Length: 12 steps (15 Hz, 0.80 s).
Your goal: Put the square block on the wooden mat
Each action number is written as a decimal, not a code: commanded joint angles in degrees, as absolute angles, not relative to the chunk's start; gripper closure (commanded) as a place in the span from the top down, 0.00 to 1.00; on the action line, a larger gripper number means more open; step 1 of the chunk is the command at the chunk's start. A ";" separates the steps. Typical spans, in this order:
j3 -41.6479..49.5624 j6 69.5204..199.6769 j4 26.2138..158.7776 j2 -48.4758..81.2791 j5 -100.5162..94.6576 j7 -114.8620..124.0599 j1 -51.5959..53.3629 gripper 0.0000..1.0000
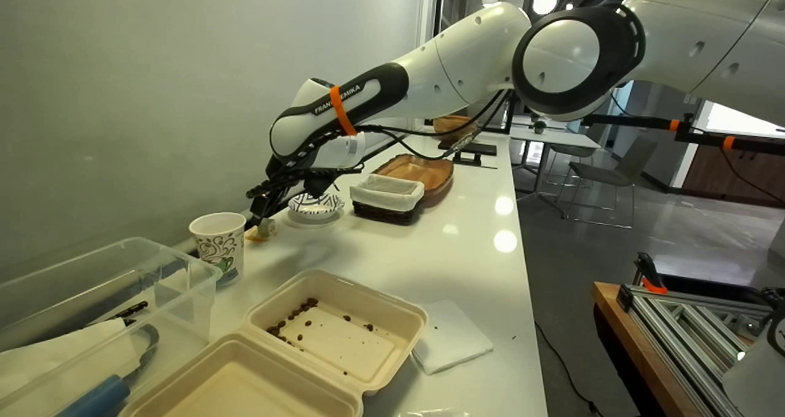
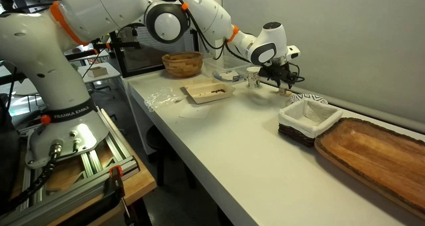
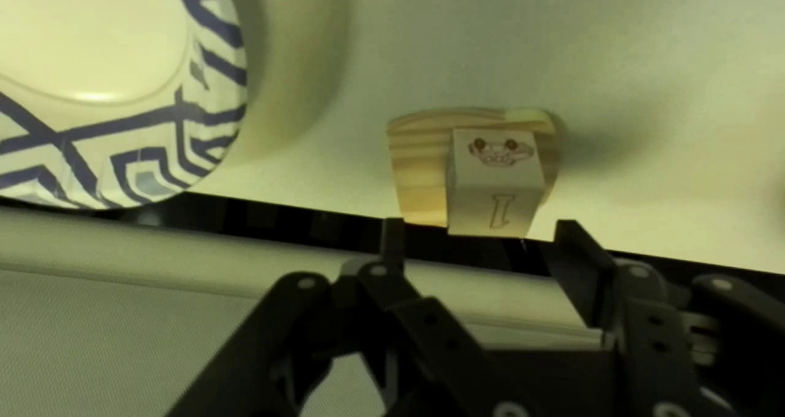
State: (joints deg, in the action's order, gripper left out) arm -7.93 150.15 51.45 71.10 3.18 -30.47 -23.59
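The square block (image 3: 495, 184) is a small pale cube with a drawing on its top and a numeral on one side. In the wrist view it rests on a small wooden mat (image 3: 420, 172) near the table's wall-side edge. The block also shows in both exterior views (image 1: 267, 227) (image 2: 282, 90), with the mat (image 1: 256, 237) under it. My gripper (image 3: 480, 239) is open, its fingertips wide apart with nothing held. In the wrist view the block lies just ahead of and between the fingers. Whether a finger touches it cannot be told.
A paper cup (image 1: 221, 245) stands beside the mat. A blue-patterned bowl (image 3: 211, 107) is on its other side. A lined basket (image 2: 310, 116) and a wooden tray (image 2: 372, 149) lie beyond. A beige takeout box (image 1: 343, 331) and clear bin (image 1: 184, 306) stand near the cup.
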 commanded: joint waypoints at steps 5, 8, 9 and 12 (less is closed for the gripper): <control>4.45 147.08 60.40 60.42 -0.84 -12.47 -14.36 1.00; 8.99 143.12 67.60 53.13 -1.42 -5.80 -10.29 1.00; 9.12 140.46 69.70 50.60 -0.91 -5.43 -9.66 1.00; 6.93 132.66 76.18 42.94 1.29 -6.68 -9.58 1.00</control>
State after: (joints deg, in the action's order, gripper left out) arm 7.91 138.16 64.81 52.77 0.00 -7.17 -10.39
